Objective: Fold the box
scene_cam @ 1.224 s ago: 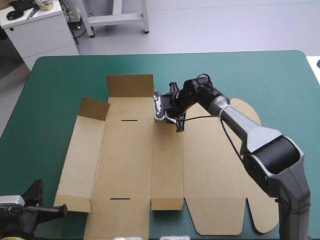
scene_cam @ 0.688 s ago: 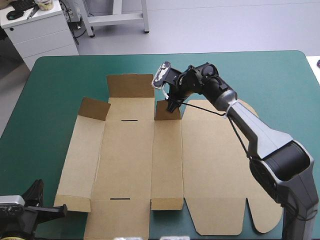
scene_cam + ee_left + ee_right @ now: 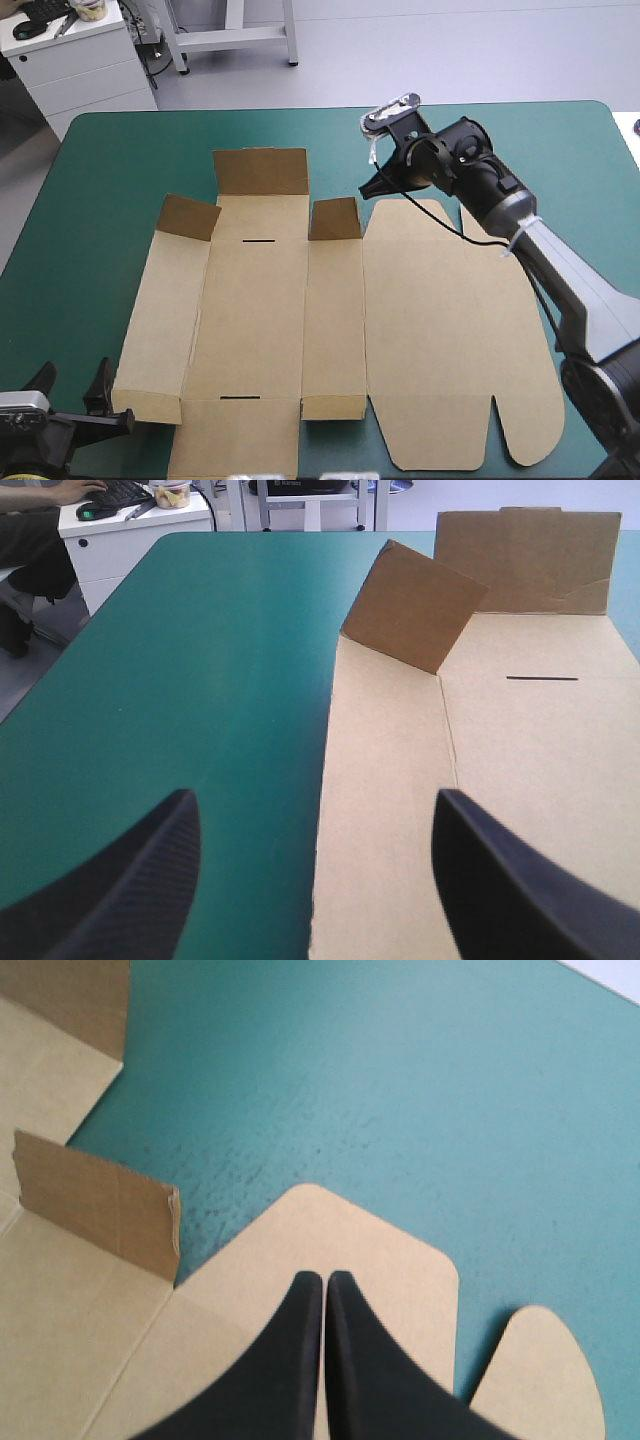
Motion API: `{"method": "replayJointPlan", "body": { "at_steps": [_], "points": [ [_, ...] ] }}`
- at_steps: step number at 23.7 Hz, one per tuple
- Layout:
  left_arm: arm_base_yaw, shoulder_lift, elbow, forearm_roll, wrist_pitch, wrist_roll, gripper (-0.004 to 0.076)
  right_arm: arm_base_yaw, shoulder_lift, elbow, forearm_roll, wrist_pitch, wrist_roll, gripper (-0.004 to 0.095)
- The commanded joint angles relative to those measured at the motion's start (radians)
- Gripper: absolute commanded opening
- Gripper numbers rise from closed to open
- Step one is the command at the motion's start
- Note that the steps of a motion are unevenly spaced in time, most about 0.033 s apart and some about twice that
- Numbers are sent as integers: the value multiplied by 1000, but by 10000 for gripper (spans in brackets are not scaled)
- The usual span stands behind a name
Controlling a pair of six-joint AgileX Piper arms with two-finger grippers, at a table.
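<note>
The right gripper [image 3: 325, 1282] is hovering with its 2 black fingers [image 3: 290, 1360] pressing together into 1 pointed arch, gripping nothing. It is hanging over the far rounded tab [image 3: 330, 1230] of the box's wide right panel, near the table's far edge. Just beside it, 1 small flap [image 3: 335, 218] is standing upright at the far end of a narrow panel.

The left gripper [image 3: 315, 802] is waiting at the near left corner, fingers spread wide apart and empty, 1 over the teal-green cover [image 3: 200, 680] and 1 over the board.

The brown box [image 3: 440, 330] is lying mostly flat in the middle of the table. Ahead of the left gripper, 2 more far flaps are rising: a tilted one [image 3: 415, 605] on the left panel and a taller one [image 3: 525, 560] beyond it. At the near end, 2 short flaps [image 3: 330, 407] are standing up.
</note>
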Motion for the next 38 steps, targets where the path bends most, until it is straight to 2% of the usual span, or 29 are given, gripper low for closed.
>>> {"method": "replayJointPlan", "body": {
  "at_steps": [1, 4, 9, 10, 13, 17, 19, 21, 24, 27, 32, 38],
  "points": [
    [-6, 10, -48, 0, -39, -10, 524, -6, -147, 108, -19, -98, 5, -5],
    [-6, 71, -89, -18, -8, -10, 524, -6, -239, 231, -14, -162, 29, -5],
    [-6, 199, -227, -35, -29, -2, 524, -6, -397, 428, 10, -238, 58, -5],
    [-6, 230, -265, -35, -18, 16, 524, -6, -428, 468, 10, -244, 65, -5],
    [-6, 384, -460, -174, 73, 246, 509, -6, -574, 650, 10, -266, 82, -5],
    [-6, 484, -529, -282, 78, 267, 496, -6, -705, 797, 10, -268, 91, -5],
    [-6, 529, -529, -293, 121, 277, 493, -6, -775, 858, 10, -268, 91, -5],
    [-6, 613, -529, -265, 210, 277, 493, -6, -839, 895, 17, -256, 91, -5],
    [-6, 754, -529, -182, 281, 277, 493, -6, -895, 902, 27, -224, 91, -5],
    [-6, 915, -527, -103, 360, 203, 493, -6, -928, 902, 27, -178, 91, -5],
    [-6, 1070, -527, -71, 342, 143, 493, -6, -933, 902, 27, -116, 91, -5],
    [91, 1102, -508, -101, 344, 130, 493, -6, -933, 916, 36, -132, 95, -5]
  ]
}}
